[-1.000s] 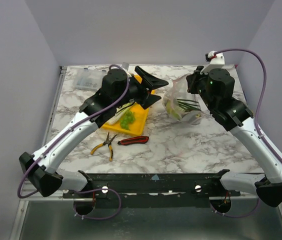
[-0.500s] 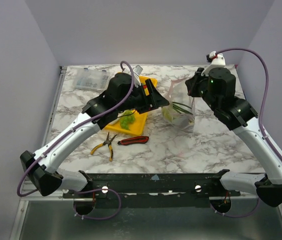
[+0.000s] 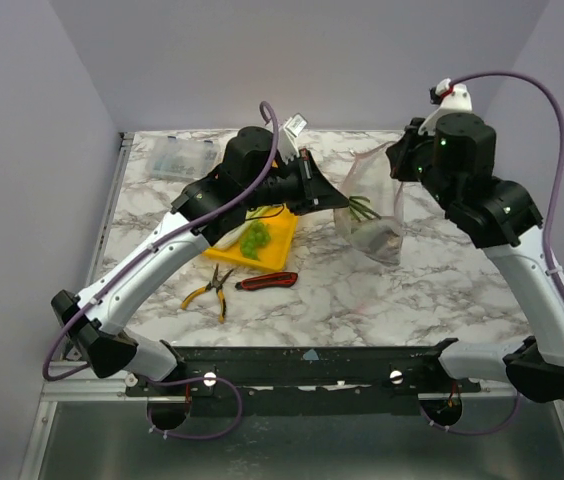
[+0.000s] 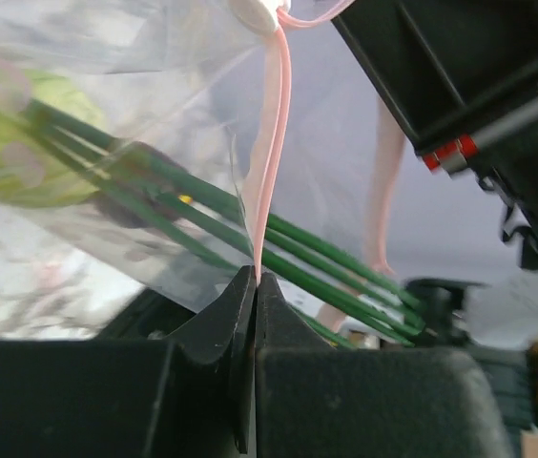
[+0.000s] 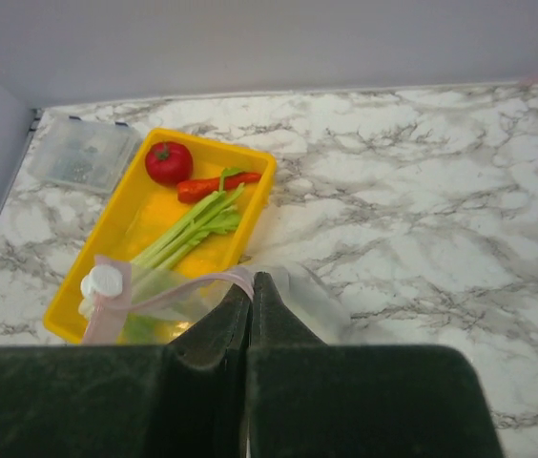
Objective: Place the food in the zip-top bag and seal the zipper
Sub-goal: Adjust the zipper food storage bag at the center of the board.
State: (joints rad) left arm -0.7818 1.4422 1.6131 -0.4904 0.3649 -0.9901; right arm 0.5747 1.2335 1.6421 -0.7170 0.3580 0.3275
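Observation:
The zip-top bag (image 3: 372, 215) hangs clear of the table between both grippers, with food in its bottom. Long green stalks (image 4: 155, 205) and a pale green piece (image 4: 21, 143) show through the plastic. My left gripper (image 3: 334, 198) (image 4: 255, 279) is shut on the pink zipper (image 4: 271, 143) at the bag's left end. At the right end my right gripper (image 3: 398, 172) (image 5: 252, 283) is shut on the zipper (image 5: 188, 289) too. A white slider (image 5: 102, 282) sits on the strip. A red tomato (image 5: 168, 162), a red chili pepper and green stalks (image 5: 193, 224) lie in the yellow tray (image 5: 107, 234).
The yellow tray (image 3: 284, 238) stands left of the bag, partly under my left arm. Yellow-handled pliers (image 3: 212, 289) and a red-black utility knife (image 3: 267, 281) lie in front of it. A clear hard box (image 3: 176, 157) sits at the back left corner.
My left gripper swung right to the bag and closed on the zipper strip. The right arm rose, and the bag lifted a little higher.

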